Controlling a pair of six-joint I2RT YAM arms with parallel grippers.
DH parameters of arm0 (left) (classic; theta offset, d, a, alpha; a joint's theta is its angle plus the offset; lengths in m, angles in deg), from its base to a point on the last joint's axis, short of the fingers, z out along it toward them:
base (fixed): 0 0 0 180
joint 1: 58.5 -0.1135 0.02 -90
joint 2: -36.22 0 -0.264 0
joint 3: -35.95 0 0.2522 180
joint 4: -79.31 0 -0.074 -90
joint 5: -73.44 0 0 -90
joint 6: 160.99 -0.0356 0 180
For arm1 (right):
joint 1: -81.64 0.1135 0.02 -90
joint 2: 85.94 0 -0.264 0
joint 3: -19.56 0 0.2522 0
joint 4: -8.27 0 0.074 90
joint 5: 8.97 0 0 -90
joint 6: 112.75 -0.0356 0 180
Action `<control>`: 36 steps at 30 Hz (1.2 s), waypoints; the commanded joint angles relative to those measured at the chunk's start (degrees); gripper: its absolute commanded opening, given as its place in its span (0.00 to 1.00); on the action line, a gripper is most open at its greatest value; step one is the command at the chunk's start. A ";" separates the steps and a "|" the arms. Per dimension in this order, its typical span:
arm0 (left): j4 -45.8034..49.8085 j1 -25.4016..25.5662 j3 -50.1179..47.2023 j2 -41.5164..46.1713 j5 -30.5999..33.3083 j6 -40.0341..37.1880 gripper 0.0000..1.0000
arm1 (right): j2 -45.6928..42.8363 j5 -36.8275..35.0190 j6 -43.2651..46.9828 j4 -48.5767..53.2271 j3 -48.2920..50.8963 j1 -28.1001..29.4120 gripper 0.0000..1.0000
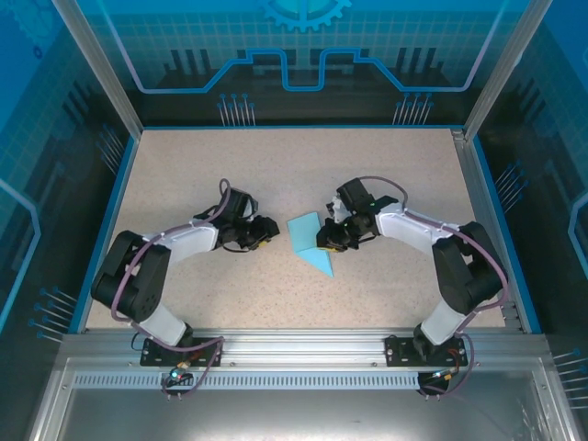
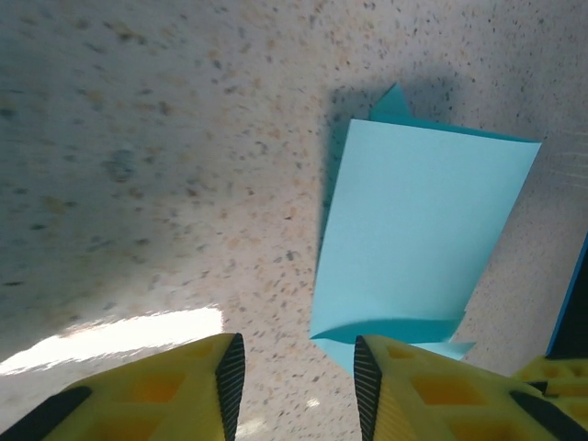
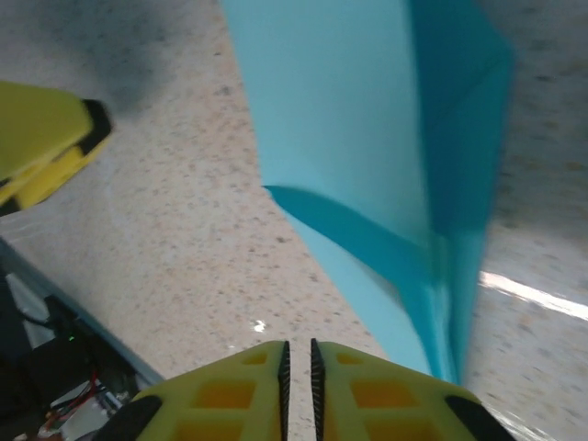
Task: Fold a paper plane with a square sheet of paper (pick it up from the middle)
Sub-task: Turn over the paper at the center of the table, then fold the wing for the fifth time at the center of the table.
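Note:
The light-blue sheet of paper (image 1: 310,243) lies mid-table, folded over into a pointed shape whose tip aims at the near right. One flap stands up off the table (image 2: 423,239) (image 3: 367,138). My left gripper (image 1: 266,230) sits just left of the paper, low over the table. Its jaws are open (image 2: 299,381) with bare tabletop between them, and the paper's near corner lies beside the right finger. My right gripper (image 1: 326,241) is at the paper's right edge. Its jaws are shut to a thin slit (image 3: 297,377) with nothing in them, and the paper lies just to their left.
The speckled tabletop (image 1: 230,175) has free room behind and in front of the paper. Blue rails (image 1: 106,220) border it on the left, right and back. A yellow finger of the left gripper (image 3: 46,138) appears at the left of the right wrist view.

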 commanded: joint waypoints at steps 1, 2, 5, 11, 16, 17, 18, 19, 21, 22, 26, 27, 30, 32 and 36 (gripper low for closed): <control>-2.85 1.18 2.63 -1.87 -1.48 3.71 0.40 | 2.58 5.15 2.62 -3.76 -1.99 0.33 0.15; -2.66 1.50 3.09 -2.32 -1.29 3.92 0.40 | 3.50 4.28 3.09 -3.19 -2.30 0.21 0.15; -1.82 2.16 4.30 -3.12 -0.76 4.52 0.40 | 5.86 3.31 3.98 -3.03 -2.48 -0.99 0.15; -1.16 3.39 5.05 -4.01 -0.67 5.33 0.40 | 9.21 5.95 3.58 -8.71 1.16 -4.30 0.16; -0.89 4.50 5.23 -4.91 -1.17 5.79 0.40 | 11.64 8.21 3.03 -13.57 4.39 -7.02 0.17; -0.84 4.64 5.36 -5.04 -1.28 5.98 0.41 | 12.17 8.96 2.63 -14.83 5.20 -7.66 0.17; -0.89 4.77 5.42 -5.29 -1.37 6.11 0.41 | 12.61 9.33 2.10 -15.79 5.83 -8.17 0.17; -1.06 4.93 5.50 -5.49 -1.66 6.33 0.41 | 13.05 10.15 1.64 -17.15 6.53 -8.73 0.17; -1.69 5.16 5.65 -6.03 -2.44 6.94 0.42 | 13.67 11.71 0.94 -19.69 7.95 -9.68 0.17; -1.77 5.31 5.98 -6.41 -2.86 7.13 0.42 | 14.03 12.37 0.57 -20.85 8.57 -10.11 0.18; -1.48 6.48 7.14 -7.83 -3.22 7.87 0.43 | 15.84 15.66 -2.08 -26.06 11.32 -11.92 0.18; -1.48 6.80 7.32 -8.04 -3.22 8.10 0.43 | 15.97 16.01 -2.90 -27.33 12.13 -12.46 0.17; -2.54 7.41 7.69 -9.21 -3.50 8.96 0.43 | 16.08 16.25 -3.84 -28.82 13.56 -13.61 0.18; -2.81 7.63 8.01 -10.13 -3.57 9.44 0.43 | 16.35 16.02 -3.73 -28.46 13.62 -14.09 0.18; -3.45 7.86 8.39 -11.25 -4.01 9.86 0.43 | 16.57 15.70 -3.17 -27.97 13.77 -14.15 0.18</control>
